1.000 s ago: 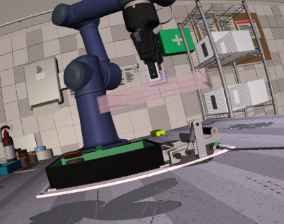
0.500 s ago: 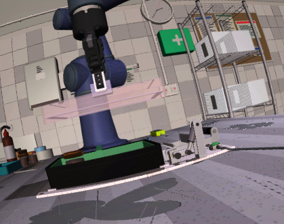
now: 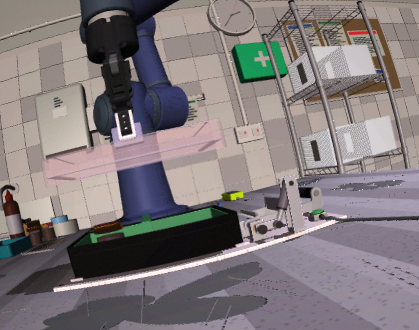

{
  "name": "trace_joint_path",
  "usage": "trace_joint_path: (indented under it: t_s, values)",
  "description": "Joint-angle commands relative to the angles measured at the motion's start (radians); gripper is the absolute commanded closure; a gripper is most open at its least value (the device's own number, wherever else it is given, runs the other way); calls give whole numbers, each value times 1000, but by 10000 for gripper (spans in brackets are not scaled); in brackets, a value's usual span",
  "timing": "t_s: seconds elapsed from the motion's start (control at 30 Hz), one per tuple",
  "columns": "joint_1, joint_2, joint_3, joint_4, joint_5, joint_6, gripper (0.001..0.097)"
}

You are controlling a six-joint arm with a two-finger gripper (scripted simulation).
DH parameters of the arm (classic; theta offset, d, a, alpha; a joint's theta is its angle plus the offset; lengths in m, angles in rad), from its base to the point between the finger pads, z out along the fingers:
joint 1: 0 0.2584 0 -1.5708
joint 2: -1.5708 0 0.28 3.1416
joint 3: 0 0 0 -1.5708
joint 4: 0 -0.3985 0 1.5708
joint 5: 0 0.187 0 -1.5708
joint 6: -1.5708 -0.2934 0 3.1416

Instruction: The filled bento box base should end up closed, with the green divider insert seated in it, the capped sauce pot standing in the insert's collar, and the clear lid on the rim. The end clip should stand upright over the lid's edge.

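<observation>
The sauce pot is hidden behind the wall of the black bento base (image 3: 154,240), so I cannot tell whether it stands in the collar. The green divider insert (image 3: 161,224) sits inside the base, its rim showing above the black wall. The clear pinkish lid (image 3: 134,150) hangs level in the air well above the base, held by its small handle tab in my closed gripper (image 3: 125,131). The end clip (image 3: 288,205) stands on the grey bracket at the base's right end, leaning slightly away from the box.
The white tray edge (image 3: 189,265) runs under the base and the clip bracket. A yellow-green block (image 3: 232,195) lies behind the base. Bottles, tape rolls and a teal tray (image 3: 9,245) crowd the far left. A wire shelf with white boxes (image 3: 339,90) stands at right.
</observation>
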Motion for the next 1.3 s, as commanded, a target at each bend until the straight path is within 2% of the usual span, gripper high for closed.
trace_joint_path:
  t_s: [0.0,0.67,1.27]
  values:
    - [1,-1,3,2,0,0,901]
    - [-1,2,-5,2,12,2,901]
    - [-1,60,-85,2,150,3,901]
